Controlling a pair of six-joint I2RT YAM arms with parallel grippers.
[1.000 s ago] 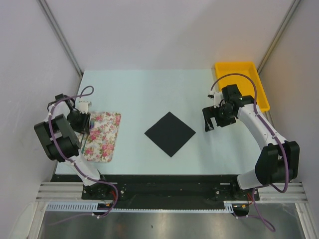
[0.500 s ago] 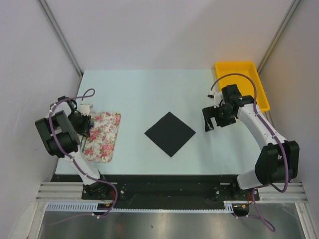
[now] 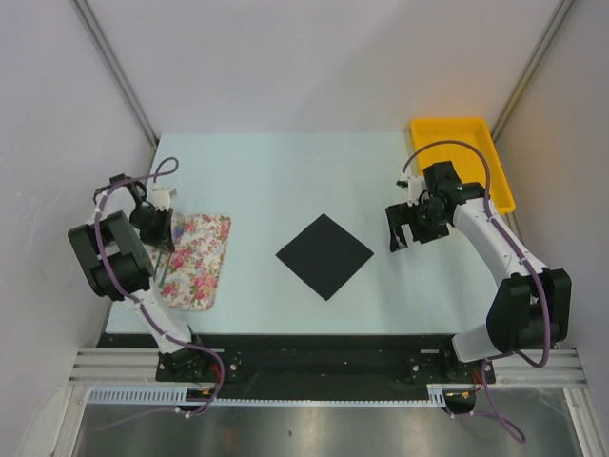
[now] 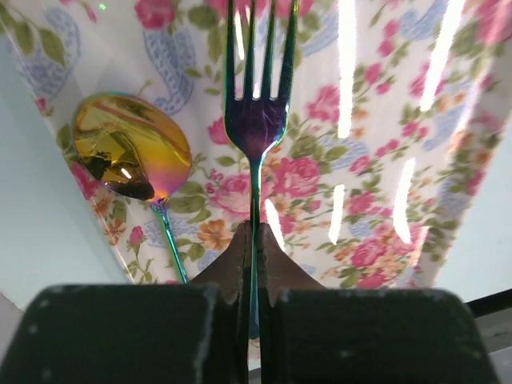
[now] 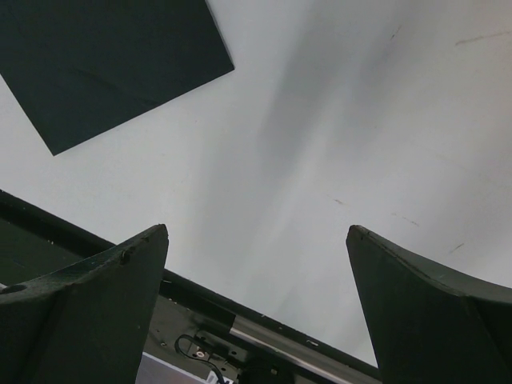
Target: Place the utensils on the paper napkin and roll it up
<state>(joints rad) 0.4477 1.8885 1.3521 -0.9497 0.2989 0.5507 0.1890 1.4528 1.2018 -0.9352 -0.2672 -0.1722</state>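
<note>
Pinching slim-handled iridescent fork [image 4: 254,122], left pincer [image 4: 253,242] over floral mat [image 4: 376,184], right pincer [image 5: 256,268] spread wide, matte black napkin [image 5: 104,56]

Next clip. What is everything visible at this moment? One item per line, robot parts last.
table: 1, pale bluish white, under everything
floral mat: 1, pink-and-white flowers, on the table's left side
napkin: 1, black, flat at the table's middle, turned like a diamond
tray: 1, yellow, far right corner of the table
fork: 1, iridescent purple-green, over the floral mat, handle pinched
spoon: 1, gold bowl with a green handle, lying on the floral mat, left of the fork in the left wrist view
left tool: 1, black, shut on the fork's handle
right tool: 1, black, open and empty, to the right of the napkin
</note>
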